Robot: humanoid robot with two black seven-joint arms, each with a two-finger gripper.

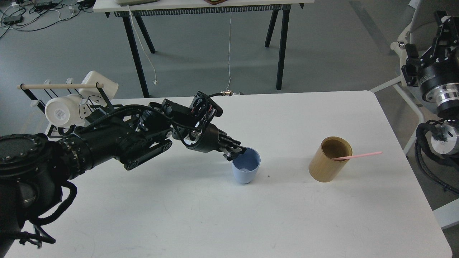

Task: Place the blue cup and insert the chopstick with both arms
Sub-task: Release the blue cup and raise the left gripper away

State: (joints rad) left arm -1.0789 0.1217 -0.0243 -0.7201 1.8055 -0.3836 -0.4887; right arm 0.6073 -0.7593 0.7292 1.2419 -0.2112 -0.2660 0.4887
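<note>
The blue cup (246, 169) stands upright on the white table (229, 222), near the middle. My left gripper (236, 154) reaches in from the left, and its fingers pinch the cup's left rim. One pale pink chopstick (358, 155) leans in a tan wooden cylinder (329, 165) to the right of the cup, with its tip sticking out to the right. My right gripper (444, 25) is raised beyond the table's right edge, far from the cup and the chopstick. It is dark and partly cut off, but its open fingers can be seen.
A rack with a wooden dowel (59, 86) and white mugs (62, 109) stands at the table's back left, behind my left arm. A black-legged table (200, 5) stands on the floor beyond. The table's right edge lies close to the right arm.
</note>
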